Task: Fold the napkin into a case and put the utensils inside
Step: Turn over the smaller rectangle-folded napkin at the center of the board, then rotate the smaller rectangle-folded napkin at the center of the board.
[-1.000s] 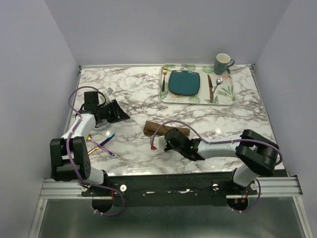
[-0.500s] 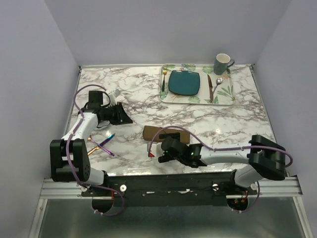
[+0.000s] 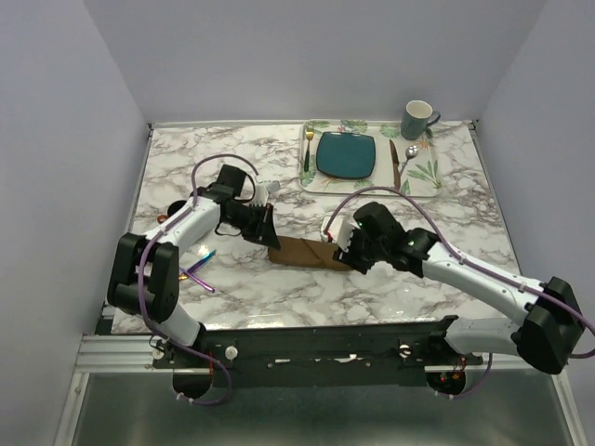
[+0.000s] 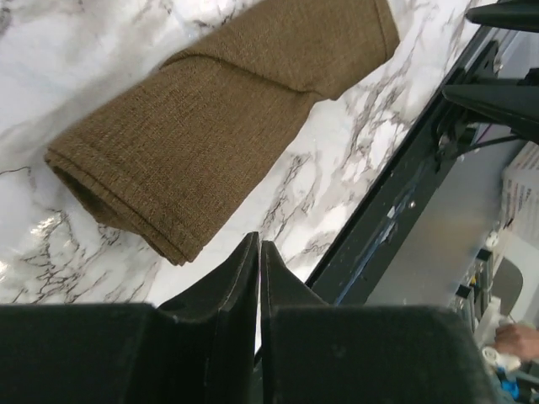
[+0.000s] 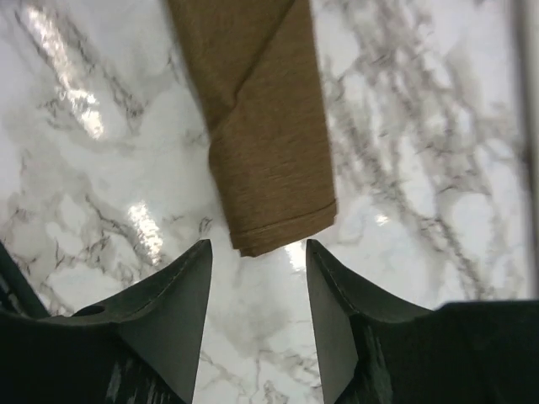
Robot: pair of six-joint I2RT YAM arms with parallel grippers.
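Note:
The napkin (image 3: 305,252) lies folded into a long brown strip in the middle of the marble table. My left gripper (image 3: 271,233) hovers at the strip's left end, shut and empty; in the left wrist view its tips (image 4: 258,244) sit just short of the napkin's (image 4: 210,126) rolled edge. My right gripper (image 3: 341,243) is at the strip's right end, open with nothing between its fingers; in the right wrist view its tips (image 5: 257,248) straddle the bare marble just short of the napkin's (image 5: 269,160) end. The utensils (image 3: 198,272) lie crossed near the left arm, partly hidden by it.
At the back right lies a leaf-printed placemat (image 3: 423,177) with a teal plate (image 3: 346,154), a gold fork (image 3: 308,147), a dark knife (image 3: 394,164), a spoon (image 3: 407,158) and a grey mug (image 3: 417,118). The table's near edge and metal rail (image 3: 316,339) run below the napkin.
The left arm swung right from the table's left side to the napkin's left end, its jaws closing. The right arm rose and shifted slightly right over the napkin's right end and opened.

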